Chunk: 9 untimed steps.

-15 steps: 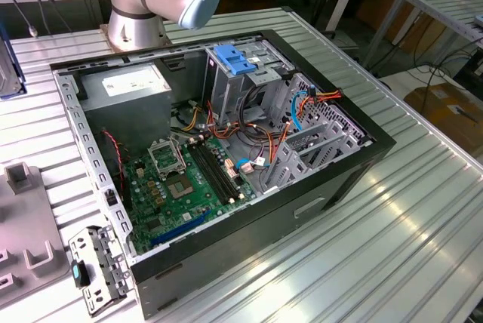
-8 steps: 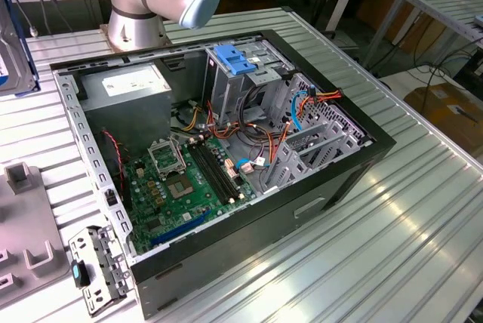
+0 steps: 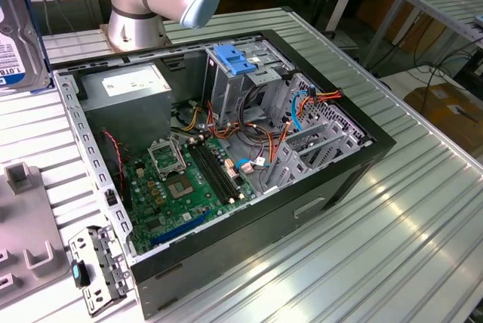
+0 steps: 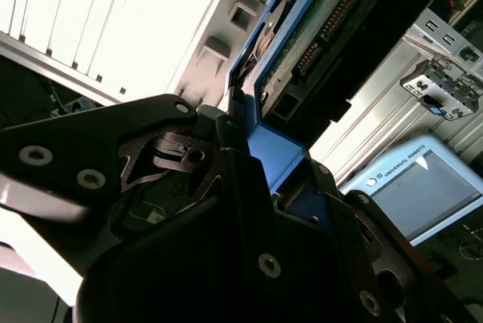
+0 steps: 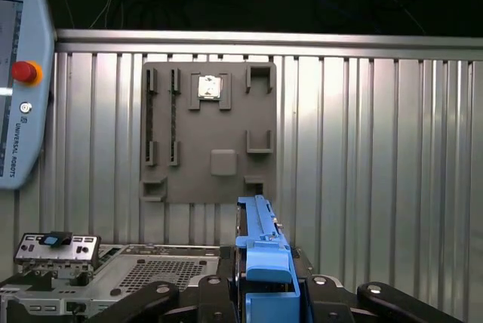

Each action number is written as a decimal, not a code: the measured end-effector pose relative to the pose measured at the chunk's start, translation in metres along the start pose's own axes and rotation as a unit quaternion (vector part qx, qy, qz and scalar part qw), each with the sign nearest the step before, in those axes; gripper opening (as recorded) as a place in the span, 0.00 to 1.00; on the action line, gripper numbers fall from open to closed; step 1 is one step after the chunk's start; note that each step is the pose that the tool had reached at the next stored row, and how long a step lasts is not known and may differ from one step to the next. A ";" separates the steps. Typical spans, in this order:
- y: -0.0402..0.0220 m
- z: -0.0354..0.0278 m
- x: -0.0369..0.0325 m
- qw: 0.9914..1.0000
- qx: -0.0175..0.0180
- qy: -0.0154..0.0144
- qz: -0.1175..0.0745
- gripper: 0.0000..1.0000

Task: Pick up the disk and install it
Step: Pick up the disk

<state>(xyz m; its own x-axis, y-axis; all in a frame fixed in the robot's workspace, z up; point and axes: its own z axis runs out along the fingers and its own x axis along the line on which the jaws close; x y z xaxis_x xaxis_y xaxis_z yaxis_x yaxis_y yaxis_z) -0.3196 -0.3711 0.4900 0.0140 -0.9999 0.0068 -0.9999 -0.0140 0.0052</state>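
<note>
- End effector (image 4: 260, 161): black metal linkage fingers with socket-head screws, clenched on the near blue rail of the task's drive. Its fingers also appear in the first wrist view (image 5: 260, 296). Grasping by the narrow rail edge is judged to leave the drive's broad faces free for sliding into a bay.
- Disk (image 4: 302, 44): flat rectangular silver metal hard drive with a white-and-blue label and blue plastic side rails. It is carried in the end effector at the exterior view's far left edge (image 3: 13, 36), right next to the computer case. Its smooth blue rail (image 5: 260, 244) runs edge-on in the first wrist view; its green circuit-board face shows in the second wrist view.
- Matte grey plastic fixture plate (image 5: 207, 138): moulded with raised slotted blocks, judged to be seats that keep parts in fixed poses. It lies flat below the held drive.
- Small perforated silver metal bracket (image 3: 94, 270): it carries a blue clip and lies on the bench just beside the case's near left corner.
- Open black desktop computer case (image 3: 226, 251): it lies on its side with the panel off, so the interior faces up for access. Inside are a green motherboard (image 3: 181, 179), a grey metal box with a white sticker (image 3: 124, 85) and, at the far side, a grey metal drive cage (image 3: 253, 93) topped by a flat blue plastic latch piece (image 3: 235, 61).
- Ribbed aluminium bench (image 3: 407, 247): glossy, with long parallel grooves.
</note>
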 end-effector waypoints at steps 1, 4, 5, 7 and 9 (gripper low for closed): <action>-0.0020 0.0000 0.0000 1.000 0.000 0.000 0.000 0.37; -0.0124 0.0002 0.0002 1.000 0.000 0.000 0.000 0.37; -0.0147 0.0003 0.0002 1.000 0.000 0.000 0.000 0.37; -0.0195 0.0004 0.0003 1.000 0.000 0.000 0.001 0.37; -0.0223 0.0005 0.0013 1.000 0.000 0.000 0.001 0.37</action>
<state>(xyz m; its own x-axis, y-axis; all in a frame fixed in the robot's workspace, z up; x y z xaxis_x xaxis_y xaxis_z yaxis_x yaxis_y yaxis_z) -0.2972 -0.3722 0.4894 0.0112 -0.9999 0.0068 -0.9999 -0.0112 0.0059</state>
